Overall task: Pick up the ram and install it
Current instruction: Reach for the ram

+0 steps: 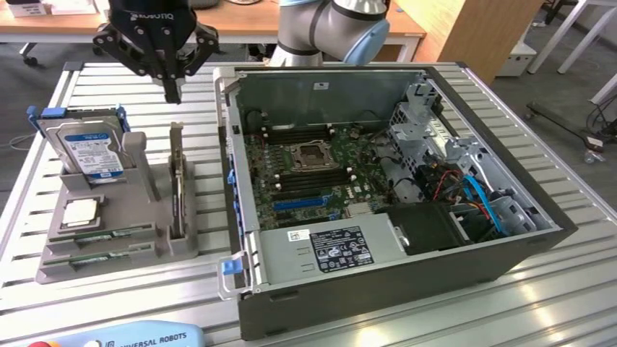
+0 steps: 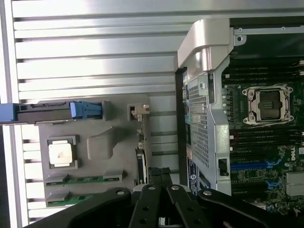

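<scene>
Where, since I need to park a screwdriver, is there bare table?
Bare slats of the table at the exterior view's right of the computer case, and behind the gray holder. Crowded: the narrow strip between holder and case.

Your table (image 1: 564, 303) is ribbed bare metal, brushed and bright with glare near its front edge. The holder (image 1: 126, 259) by the edge at the exterior view's left looks like matt grey plastic. In it, the hard drive (image 1: 92, 144) has a shiny metal shell and a glossy label, the processor (image 1: 79, 211) a dull silver lid, and the ram sticks (image 1: 108, 234) are green board. The computer case (image 1: 386, 289) is matt dark outside and bare sheet metal within. The gripper (image 1: 172, 92) is matt black.
</scene>
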You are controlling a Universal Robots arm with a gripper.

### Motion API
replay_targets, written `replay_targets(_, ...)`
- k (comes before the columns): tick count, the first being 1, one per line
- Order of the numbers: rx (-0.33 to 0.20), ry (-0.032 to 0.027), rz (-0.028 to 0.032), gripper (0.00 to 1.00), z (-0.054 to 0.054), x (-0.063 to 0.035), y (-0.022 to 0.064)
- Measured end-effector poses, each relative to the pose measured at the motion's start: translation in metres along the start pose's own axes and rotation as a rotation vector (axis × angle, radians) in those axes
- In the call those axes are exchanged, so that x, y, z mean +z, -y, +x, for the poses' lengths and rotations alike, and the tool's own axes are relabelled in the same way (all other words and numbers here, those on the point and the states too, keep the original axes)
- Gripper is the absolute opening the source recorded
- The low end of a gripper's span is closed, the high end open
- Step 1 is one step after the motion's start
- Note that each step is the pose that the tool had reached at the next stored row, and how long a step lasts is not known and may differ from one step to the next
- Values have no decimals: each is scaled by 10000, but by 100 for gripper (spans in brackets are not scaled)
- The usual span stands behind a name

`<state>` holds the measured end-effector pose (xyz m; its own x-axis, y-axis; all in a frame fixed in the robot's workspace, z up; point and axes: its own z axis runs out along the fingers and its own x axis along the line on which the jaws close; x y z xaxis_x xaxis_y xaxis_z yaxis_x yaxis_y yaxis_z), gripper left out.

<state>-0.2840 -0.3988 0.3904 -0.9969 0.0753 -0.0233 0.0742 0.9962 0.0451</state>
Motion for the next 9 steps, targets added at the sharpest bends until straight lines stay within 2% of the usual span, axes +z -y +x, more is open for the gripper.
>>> replay_targets(9, 1, 0, 0, 10, 193, -3, 15)
